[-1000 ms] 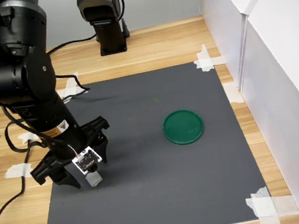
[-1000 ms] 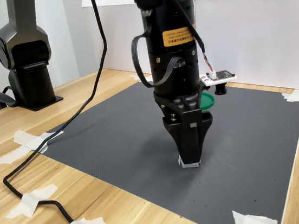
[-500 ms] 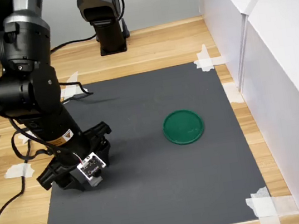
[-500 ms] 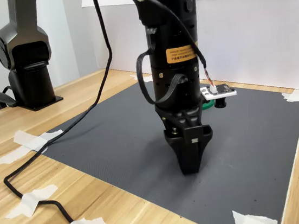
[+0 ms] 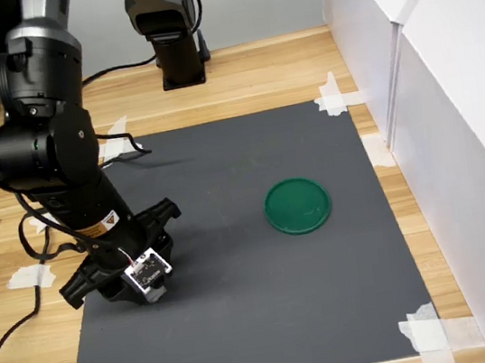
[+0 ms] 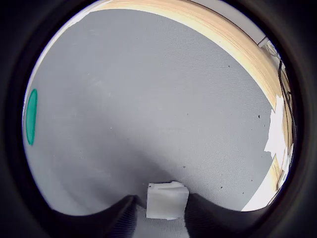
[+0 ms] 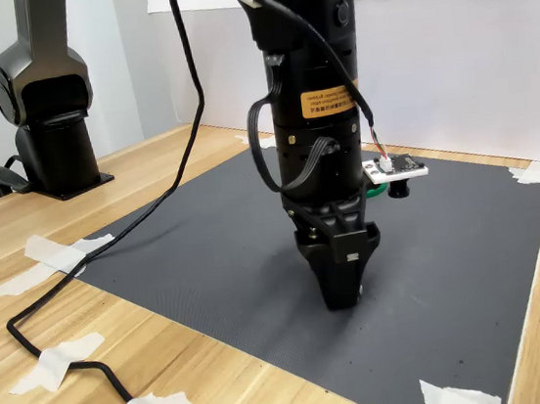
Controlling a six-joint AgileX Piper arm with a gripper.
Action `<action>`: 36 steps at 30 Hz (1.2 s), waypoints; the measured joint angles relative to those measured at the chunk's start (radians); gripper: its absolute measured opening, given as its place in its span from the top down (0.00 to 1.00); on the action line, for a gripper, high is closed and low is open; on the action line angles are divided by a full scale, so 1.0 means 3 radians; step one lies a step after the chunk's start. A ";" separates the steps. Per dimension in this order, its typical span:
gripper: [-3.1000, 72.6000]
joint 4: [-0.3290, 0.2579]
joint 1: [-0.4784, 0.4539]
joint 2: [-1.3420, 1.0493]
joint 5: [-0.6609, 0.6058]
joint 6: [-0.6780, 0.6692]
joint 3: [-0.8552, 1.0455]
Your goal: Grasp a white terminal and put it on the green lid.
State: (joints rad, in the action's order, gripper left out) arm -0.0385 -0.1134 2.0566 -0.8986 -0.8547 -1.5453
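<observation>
Mat [image 5: 255,262]: lies on the worktop [image 5: 245,76], corners taped. Green lid [image 5: 297,205]: on the mat, toward the first exterior view's right, well apart from the tool [image 5: 136,293]. Tool: down at the mat near its edge at the first exterior view's left. White terminal [image 6: 167,200]: between the tool's fingers [image 6: 119,213] in the wrist view. Second arm base [image 5: 179,63]: on the worktop behind the mat.
</observation>
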 joint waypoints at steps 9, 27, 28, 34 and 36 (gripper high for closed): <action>0.61 0.0003 0.0000 -0.0008 -0.0033 0.0096 0.0000; 0.61 0.0128 0.0521 -0.0933 -0.0647 0.0459 0.0000; 0.61 0.0128 0.0609 -0.0962 -0.0692 0.0486 0.0000; 0.61 0.0128 0.1103 -0.1050 -0.0842 0.0623 0.0000; 0.61 0.0128 0.1258 -0.1050 -0.0875 0.0665 0.0000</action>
State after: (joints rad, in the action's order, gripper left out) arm 0.0000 0.2639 1.7416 -1.1610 -0.6551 -1.5453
